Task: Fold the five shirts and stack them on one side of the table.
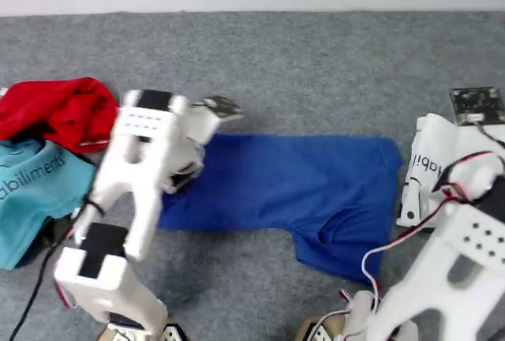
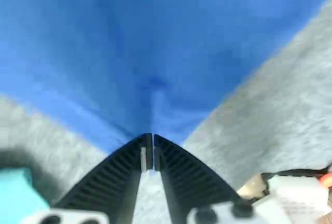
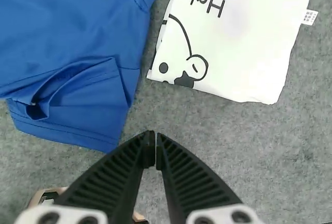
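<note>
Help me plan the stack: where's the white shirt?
In the high view the white shirt lies on the right side of the table, next to the blue shirt.

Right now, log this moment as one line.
left end effector: shut, over blue shirt edge | right end effector: shut, over table near white shirt

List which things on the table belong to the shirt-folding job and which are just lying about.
Belongs to the job:
- blue shirt, spread flat mid-table
- white printed shirt, folded, beside the blue one
- red shirt, crumpled
- teal shirt, crumpled, next to the red one

Just lying about:
- small dark square board, by the white shirt's far edge
</note>
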Controlling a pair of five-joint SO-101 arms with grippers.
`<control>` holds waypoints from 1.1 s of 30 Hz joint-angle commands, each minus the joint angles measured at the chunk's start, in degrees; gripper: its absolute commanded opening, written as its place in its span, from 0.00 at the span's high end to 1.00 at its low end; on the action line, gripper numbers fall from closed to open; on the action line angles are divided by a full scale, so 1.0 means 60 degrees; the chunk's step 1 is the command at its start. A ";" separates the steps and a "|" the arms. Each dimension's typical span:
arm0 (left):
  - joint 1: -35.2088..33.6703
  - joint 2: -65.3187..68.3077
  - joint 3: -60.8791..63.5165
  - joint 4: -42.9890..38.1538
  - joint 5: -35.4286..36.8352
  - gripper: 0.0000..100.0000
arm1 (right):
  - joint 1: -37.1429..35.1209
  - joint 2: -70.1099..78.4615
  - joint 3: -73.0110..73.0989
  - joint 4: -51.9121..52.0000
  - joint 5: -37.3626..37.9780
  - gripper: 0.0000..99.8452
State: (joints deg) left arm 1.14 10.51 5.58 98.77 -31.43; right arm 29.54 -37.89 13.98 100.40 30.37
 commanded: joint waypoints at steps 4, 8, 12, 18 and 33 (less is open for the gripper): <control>-0.1905 -0.0601 -0.0374 0.0293 -0.0879 0.98 | 0.0081 -0.0564 0.0044 0.0300 0.0103 0.99; -0.2154 -0.0601 -0.0418 0.0278 -0.1143 0.94 | 0.0081 -0.0564 0.0044 0.0315 0.0088 0.99; -0.2183 -0.0601 -0.0564 0.0278 -0.1070 0.89 | 0.0081 -0.0652 0.0044 0.0344 0.0088 0.99; -0.1436 -0.1963 -0.0755 0.0293 -0.0996 0.88 | 0.0081 -0.0901 0.0044 0.0344 0.0088 0.99; 0.6242 -0.2462 -0.0256 -0.0586 0.1934 0.88 | 0.0125 -0.0974 0.1128 0.0330 0.0103 0.99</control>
State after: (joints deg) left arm 32.18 -4.62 4.35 97.89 -21.32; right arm 29.54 -42.55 20.92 100.40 30.37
